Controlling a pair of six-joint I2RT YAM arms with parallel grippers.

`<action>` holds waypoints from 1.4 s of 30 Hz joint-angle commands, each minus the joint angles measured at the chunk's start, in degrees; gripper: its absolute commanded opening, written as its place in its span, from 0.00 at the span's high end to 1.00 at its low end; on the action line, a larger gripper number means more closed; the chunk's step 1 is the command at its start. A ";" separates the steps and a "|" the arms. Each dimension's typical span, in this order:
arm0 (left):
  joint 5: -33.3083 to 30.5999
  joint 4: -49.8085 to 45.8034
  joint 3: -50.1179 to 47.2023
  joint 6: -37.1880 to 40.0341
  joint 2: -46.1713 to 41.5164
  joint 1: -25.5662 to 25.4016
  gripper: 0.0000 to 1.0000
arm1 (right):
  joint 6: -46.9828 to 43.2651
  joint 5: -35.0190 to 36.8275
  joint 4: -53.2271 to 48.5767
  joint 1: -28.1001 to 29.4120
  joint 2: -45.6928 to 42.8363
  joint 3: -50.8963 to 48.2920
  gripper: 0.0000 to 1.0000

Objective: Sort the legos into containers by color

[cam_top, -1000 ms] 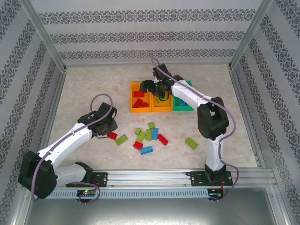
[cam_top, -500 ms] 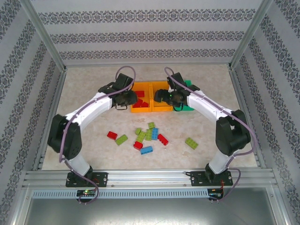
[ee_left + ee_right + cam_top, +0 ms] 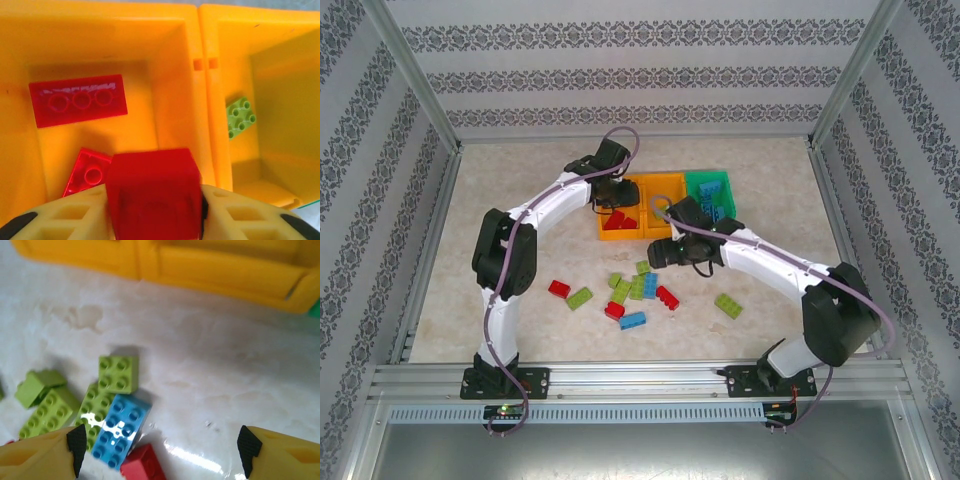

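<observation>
Nearest us, the loose legos lie in a cluster, w/ a red lego and a lime lego off to either side. The right gripper hangs over the cluster's far edge, jaws wide apart, nothing btw them. In its wrist view the blue brick sits left of the gap's ctr, long axis running roughly away from the camera. We judge a small sideways shift would line it up for a pinch across the short width.

Farther back, the left gripper is clamped on a red brick, directly over the left orange bin, which has red bricks inside. So release is straight down, we reckon. The middle orange bin holds a lime oblong. The green bin is the row's right end.
</observation>
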 commanded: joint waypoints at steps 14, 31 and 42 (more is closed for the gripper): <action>-4.49 -1.64 -4.67 0.43 -9.87 0.00 0.15 | -4.94 0.68 -4.88 8.01 0.45 -3.49 0.24; -11.65 -1.02 -19.36 2.10 -24.49 2.08 0.00 | -5.73 2.30 -6.96 9.99 6.53 -3.86 0.31; -13.32 -0.10 -25.72 1.80 -30.02 4.38 0.00 | -5.65 4.00 -7.41 10.36 9.52 -3.17 0.60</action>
